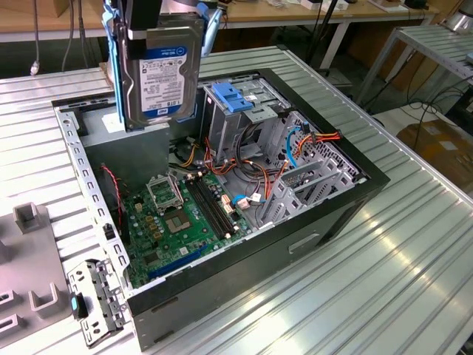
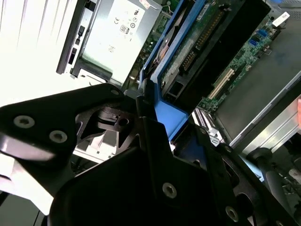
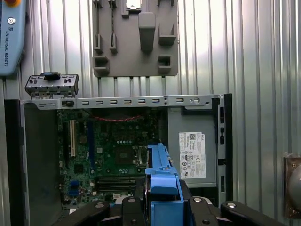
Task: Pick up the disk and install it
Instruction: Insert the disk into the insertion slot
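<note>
**Disk is up in the air over the open case**

The tool (image 1: 151, 26) is clamped shut on the disk (image 1: 161, 66), a flat rectangular black-and-silver metal hard drive with blue plastic rails down its sides. It holds the disk by the top end, so the drive hangs upright. In the exterior view the label side faces the camera. It's a white label with a blue band, a few barcodes and rows of small print.

The disk hangs over the open black computer case (image 1: 244, 274), toward the exterior view's left end of it. It's clear of the drive cage and of the bare blue plastic bracket (image 1: 233, 96) on top of that cage.

In the first wrist view the disk (image 3: 162, 188) shows edge-on, blue rail up. Below it are the green motherboard (image 3: 117, 150) and, right beside that, the grey power-supply box (image 3: 195, 155). That box has a white sticker covered in certification-type marks and a barcode.

In the second wrist view the black tool (image 2: 155, 155) is pinched against the blue rail of the disk (image 2: 174, 113).

A bundle of orange and red cables (image 1: 318, 140) sits inside the case by the cage. The case rests on a ribbed aluminium tabletop (image 1: 399, 281). Also on it are a grey plastic fixture plate (image 3: 136, 42) and a small perforated metal panel (image 1: 92, 303) with a blue tab.
</note>
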`<action>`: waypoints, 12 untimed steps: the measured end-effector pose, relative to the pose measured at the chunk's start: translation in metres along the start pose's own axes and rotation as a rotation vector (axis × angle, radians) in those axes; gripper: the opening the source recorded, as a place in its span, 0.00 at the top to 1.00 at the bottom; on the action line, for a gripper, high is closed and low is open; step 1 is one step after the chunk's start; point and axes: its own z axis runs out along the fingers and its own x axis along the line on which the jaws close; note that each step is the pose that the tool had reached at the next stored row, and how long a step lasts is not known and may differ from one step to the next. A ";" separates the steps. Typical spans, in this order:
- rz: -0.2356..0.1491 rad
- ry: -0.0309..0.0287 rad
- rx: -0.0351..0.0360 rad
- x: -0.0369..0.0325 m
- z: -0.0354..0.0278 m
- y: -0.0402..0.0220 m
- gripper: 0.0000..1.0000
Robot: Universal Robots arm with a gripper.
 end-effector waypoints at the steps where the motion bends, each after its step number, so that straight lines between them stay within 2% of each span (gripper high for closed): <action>1: 0.000 0.0000 0.0000 0.0009 0.0000 0.0000 0.63; 12: 0.000 0.0001 0.0000 0.0092 0.0001 -0.0004 0.63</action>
